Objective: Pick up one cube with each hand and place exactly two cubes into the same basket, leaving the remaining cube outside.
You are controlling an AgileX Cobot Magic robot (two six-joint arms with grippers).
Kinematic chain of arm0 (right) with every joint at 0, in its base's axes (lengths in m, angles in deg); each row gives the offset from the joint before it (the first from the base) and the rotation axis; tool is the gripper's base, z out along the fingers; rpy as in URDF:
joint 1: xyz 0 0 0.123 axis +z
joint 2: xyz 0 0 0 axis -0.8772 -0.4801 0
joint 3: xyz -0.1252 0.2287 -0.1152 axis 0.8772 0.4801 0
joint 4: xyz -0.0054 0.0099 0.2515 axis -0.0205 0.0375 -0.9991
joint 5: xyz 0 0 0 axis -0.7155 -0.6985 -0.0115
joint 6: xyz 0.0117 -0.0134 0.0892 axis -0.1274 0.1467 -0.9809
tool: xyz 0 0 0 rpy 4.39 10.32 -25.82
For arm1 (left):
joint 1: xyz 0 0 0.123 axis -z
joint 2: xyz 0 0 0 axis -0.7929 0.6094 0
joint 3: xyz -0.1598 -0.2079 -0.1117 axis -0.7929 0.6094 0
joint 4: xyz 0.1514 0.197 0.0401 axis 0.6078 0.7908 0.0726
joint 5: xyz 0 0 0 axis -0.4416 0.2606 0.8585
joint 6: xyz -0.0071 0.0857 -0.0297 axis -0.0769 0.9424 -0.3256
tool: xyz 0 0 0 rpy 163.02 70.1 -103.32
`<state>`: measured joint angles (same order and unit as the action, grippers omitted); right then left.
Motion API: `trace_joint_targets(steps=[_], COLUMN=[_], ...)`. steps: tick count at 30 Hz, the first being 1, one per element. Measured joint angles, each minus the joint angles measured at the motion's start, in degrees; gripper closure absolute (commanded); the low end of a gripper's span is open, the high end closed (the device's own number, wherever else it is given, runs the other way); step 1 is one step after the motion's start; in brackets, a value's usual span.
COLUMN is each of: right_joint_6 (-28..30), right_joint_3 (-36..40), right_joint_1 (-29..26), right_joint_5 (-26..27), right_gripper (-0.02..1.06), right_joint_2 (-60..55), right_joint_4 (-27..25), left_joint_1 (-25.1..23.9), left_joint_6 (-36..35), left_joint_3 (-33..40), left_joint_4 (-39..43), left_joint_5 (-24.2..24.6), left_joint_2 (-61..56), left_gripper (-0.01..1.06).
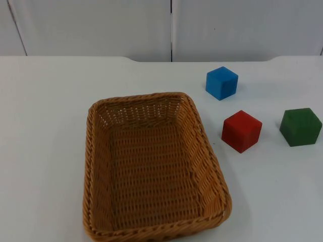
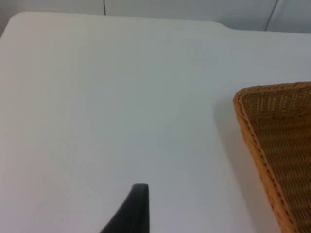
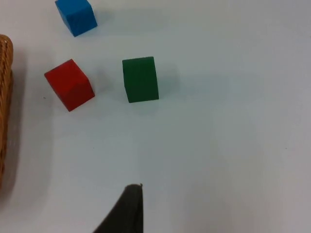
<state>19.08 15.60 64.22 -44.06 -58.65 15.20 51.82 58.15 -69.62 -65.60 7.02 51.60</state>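
A woven wicker basket, rectangular and tan, is seen in the top view lying on the white table left of centre, its interior holding nothing. To its right three cubes are set on the table, outside the basket: a blue cube farthest back, a red cube just beside the basket's right rim but apart from it, and a green cube near the table's right side. The cubes are matte, sharp-edged and well separated from one another. The grey partition wall bounds the table at the rear.

In the left wrist view one black fingertip of the left gripper is recorded over bare table, with a corner of the basket to one side. In the right wrist view a fingertip of the right gripper stands over open table, short of the green cube, the red cube and the blue cube. Whether either claw is wide or narrow cannot be told. Open table surrounds every cube.
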Motion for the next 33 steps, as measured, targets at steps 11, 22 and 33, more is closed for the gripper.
trace_joint_targets(steps=[11,22,33], right_joint_6=[0.0,0.0,0.0], right_joint_3=[-0.68,-2.62,-7.34], right_joint_1=[0.0,0.0,0.0], right_joint_5=[0.21,0.2,-1.6], right_gripper=[-0.01,-0.01,-0.01], right_joint_2=[-3.92,-4.4,-11.76], right_joint_4=[0.0,-1.12,-1.12], left_joint_1=[0.0,0.0,0.0], left_joint_6=[0.73,4.77,11.54], left_joint_3=[-0.65,-0.78,-0.91], left_joint_4=[-3.39,-12.49,-18.45], left_joint_5=[-1.0,-2.26,-7.47], left_joint_2=[2.75,6.4,18.74], left_gripper=[0.0,0.0,0.0])
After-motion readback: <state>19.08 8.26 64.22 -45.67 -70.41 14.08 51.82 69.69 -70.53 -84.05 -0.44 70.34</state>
